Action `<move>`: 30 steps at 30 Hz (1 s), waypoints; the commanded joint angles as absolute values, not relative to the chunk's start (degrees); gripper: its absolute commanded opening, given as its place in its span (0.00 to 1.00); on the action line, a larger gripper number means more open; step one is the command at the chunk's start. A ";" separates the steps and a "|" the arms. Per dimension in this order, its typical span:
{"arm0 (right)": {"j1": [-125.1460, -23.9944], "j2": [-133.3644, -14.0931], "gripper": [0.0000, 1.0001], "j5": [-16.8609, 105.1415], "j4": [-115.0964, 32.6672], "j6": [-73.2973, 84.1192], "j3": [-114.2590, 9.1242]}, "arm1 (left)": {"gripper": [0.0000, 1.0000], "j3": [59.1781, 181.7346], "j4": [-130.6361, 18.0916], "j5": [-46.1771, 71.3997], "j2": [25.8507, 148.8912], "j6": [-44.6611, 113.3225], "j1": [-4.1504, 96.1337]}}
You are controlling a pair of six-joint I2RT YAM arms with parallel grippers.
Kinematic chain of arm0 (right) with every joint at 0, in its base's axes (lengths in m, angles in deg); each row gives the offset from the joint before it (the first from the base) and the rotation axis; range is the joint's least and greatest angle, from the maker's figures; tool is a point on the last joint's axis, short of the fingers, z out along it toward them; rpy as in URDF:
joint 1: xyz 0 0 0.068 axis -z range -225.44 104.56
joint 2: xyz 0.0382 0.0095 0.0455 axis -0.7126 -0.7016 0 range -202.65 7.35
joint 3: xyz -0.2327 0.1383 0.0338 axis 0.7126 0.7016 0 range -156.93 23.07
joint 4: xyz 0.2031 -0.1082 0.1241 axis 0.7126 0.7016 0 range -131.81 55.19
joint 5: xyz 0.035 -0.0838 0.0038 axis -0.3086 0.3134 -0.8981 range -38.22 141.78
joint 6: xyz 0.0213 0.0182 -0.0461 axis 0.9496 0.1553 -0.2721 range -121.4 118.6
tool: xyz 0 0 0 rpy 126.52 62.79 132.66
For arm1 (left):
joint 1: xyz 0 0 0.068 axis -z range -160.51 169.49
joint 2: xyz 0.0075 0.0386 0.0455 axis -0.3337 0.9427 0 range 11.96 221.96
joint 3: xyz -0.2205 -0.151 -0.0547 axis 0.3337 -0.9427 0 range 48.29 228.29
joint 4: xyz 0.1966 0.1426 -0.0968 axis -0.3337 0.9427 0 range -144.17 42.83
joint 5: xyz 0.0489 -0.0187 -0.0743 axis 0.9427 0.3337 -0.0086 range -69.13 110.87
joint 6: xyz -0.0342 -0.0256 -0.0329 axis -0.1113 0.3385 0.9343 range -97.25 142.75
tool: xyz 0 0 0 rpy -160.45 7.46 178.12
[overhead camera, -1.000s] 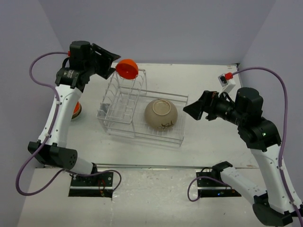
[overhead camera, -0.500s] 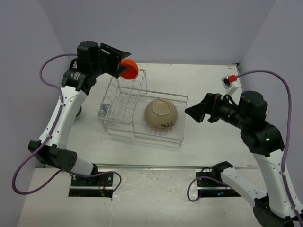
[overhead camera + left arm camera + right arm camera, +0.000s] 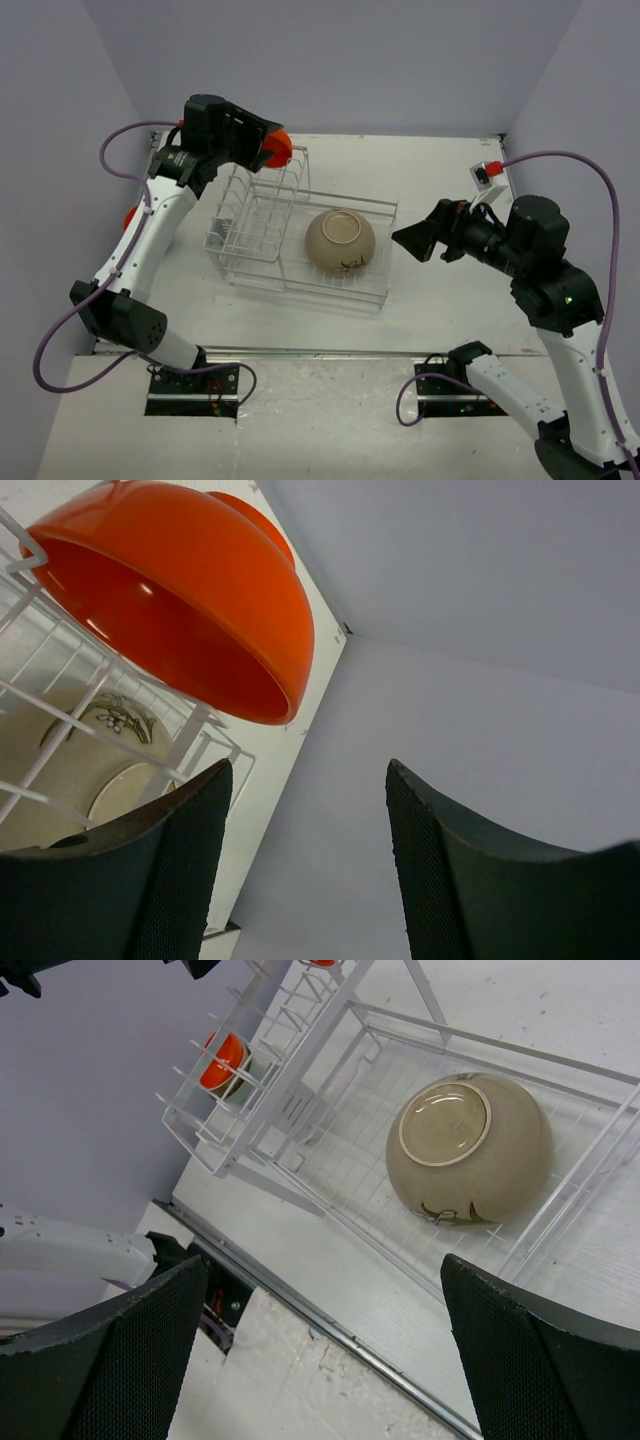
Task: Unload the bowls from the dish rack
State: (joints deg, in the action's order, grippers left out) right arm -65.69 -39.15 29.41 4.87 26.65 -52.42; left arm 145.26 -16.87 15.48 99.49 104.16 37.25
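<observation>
Small glossy orange bowl leans tilted on the white wire dish rack top wires, toward the worktop's far-left corner, as if draining; left gripper, fingers apart, hovers just beside it, probably lining up a grasp; right gripper, likewise spread, hangs near the right edge.

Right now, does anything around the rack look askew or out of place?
Nothing spilled or broken. The orange bowl perches tilted at the top of the dish rack, and the tan bowl lies upside down in its basket.
</observation>
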 commanded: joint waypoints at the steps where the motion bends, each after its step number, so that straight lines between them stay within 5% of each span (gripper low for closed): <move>1: -65.83 -39.67 0.99 30.07 5.12 25.84 -53.92 | 0.64 144.26 -20.24 18.67 99.59 103.35 37.42; 23: -65.83 -40.90 0.99 30.42 6.35 23.82 -54.89 | 0.47 142.60 -28.33 24.91 101.61 102.20 36.98; 26: -65.83 -40.99 0.99 30.60 6.35 23.82 -54.98 | 0.40 141.63 -29.47 25.88 101.35 101.94 36.98; 28: -65.83 -41.07 0.99 30.69 6.44 23.73 -54.98 | 0.23 140.49 -31.66 26.15 100.56 101.85 36.98; 30: -65.83 -41.25 0.99 30.42 6.27 23.65 -54.98 | 0.18 138.38 -33.59 26.23 100.03 102.12 36.98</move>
State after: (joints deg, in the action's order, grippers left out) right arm -65.67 -40.77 29.78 6.70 24.77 -53.12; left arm 140.32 -28.52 23.92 101.96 102.96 37.25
